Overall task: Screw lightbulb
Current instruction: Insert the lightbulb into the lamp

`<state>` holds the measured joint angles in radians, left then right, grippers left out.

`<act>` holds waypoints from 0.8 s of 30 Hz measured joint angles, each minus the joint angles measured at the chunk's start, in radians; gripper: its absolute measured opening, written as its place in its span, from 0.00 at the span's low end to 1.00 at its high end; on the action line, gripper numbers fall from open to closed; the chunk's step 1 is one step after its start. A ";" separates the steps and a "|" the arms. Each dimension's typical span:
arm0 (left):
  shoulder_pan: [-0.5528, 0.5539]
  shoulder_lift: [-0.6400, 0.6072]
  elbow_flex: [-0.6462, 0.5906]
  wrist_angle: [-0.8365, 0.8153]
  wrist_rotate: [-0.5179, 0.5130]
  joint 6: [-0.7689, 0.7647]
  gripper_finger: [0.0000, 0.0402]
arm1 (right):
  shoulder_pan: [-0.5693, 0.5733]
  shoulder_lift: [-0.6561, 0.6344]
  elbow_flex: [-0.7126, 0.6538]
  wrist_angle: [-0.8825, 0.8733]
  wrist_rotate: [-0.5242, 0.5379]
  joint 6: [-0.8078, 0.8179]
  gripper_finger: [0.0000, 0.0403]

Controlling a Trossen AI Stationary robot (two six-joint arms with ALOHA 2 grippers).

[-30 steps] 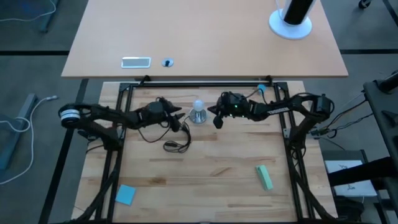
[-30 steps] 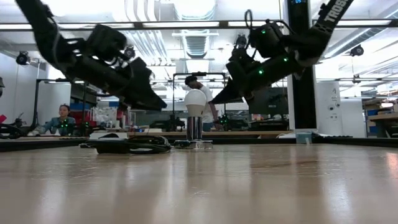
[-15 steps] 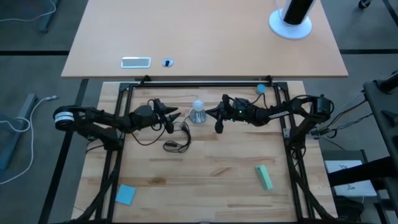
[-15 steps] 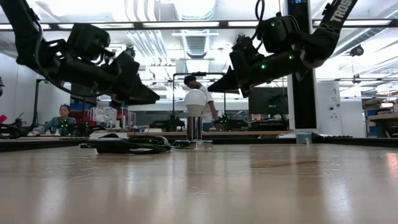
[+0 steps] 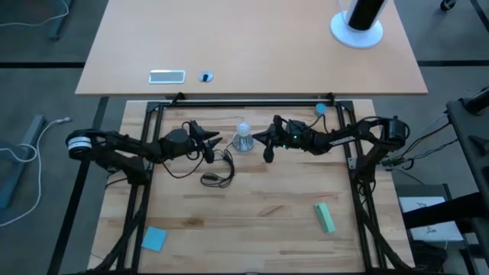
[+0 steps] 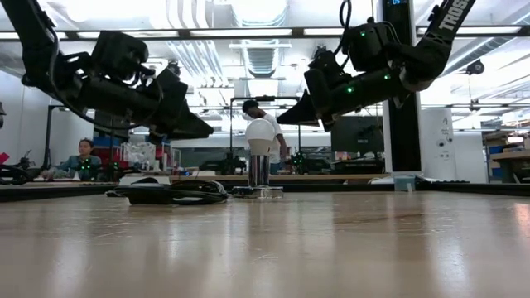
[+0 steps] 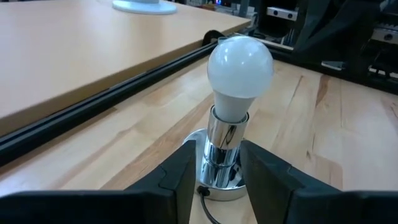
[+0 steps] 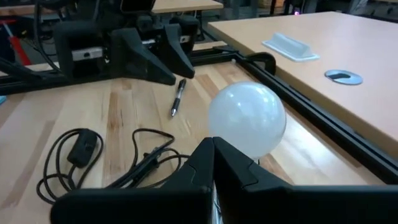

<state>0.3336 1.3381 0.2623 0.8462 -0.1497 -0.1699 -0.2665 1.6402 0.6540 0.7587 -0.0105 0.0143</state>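
Both grippers are hanging higher and farther from the bulb than a second ago, hardly shifting since; I'd judge it screwed in. It is standing upright in the socket near the table's far edge. Left gripper is spread beside it, apart. Right gripper is pressed together, empty, just beside it.

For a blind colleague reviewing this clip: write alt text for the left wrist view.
A frosted white lightbulb stands upright in a shiny round metal socket on the wooden table. The left gripper is open, its two dark fingers either side of the socket's base, apparently not touching it.
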 joint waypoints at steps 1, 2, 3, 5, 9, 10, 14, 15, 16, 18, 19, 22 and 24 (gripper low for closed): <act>0.000 0.001 -0.001 -0.002 0.000 0.000 0.29 | 0.000 0.000 0.000 0.001 0.005 0.000 0.00; 0.000 0.002 -0.001 -0.001 0.000 -0.001 0.29 | 0.000 0.000 0.000 0.001 0.008 0.000 0.00; 0.000 0.002 -0.001 -0.001 0.000 -0.004 0.28 | 0.000 0.000 0.000 0.001 0.010 0.001 0.00; 0.000 0.002 -0.001 -0.001 0.000 -0.007 0.27 | 0.000 0.000 0.000 0.001 0.010 0.001 0.00; 0.000 0.002 -0.001 -0.001 0.000 -0.007 0.26 | 0.000 0.000 0.000 0.001 0.011 0.004 0.00; 0.000 0.002 -0.001 -0.001 0.000 -0.007 0.26 | 0.000 0.000 0.000 0.001 0.011 0.004 0.00; 0.000 0.002 -0.001 -0.001 0.000 -0.007 0.25 | 0.000 0.000 0.000 0.001 0.011 0.003 0.00; 0.000 0.002 -0.002 -0.001 0.000 -0.007 0.25 | 0.000 0.000 0.000 0.001 0.011 0.003 0.00; 0.000 0.002 -0.002 -0.002 0.000 -0.007 0.26 | 0.000 0.000 0.000 0.001 0.011 0.003 0.00; 0.000 0.002 -0.002 -0.003 0.000 -0.007 0.26 | 0.000 0.000 0.000 0.001 0.011 0.003 0.00; 0.000 0.002 -0.002 -0.003 0.000 -0.007 0.27 | 0.000 0.000 0.000 0.001 0.011 0.003 0.00; 0.000 0.002 -0.002 -0.003 0.000 -0.007 0.28 | 0.000 0.000 0.000 0.001 0.011 0.003 0.00; 0.000 0.002 -0.003 -0.004 0.000 -0.007 0.29 | 0.000 0.000 0.000 0.001 0.011 0.003 0.00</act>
<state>0.3336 1.3403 0.2598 0.8419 -0.1501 -0.1772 -0.2665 1.6402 0.6540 0.7597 0.0010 0.0175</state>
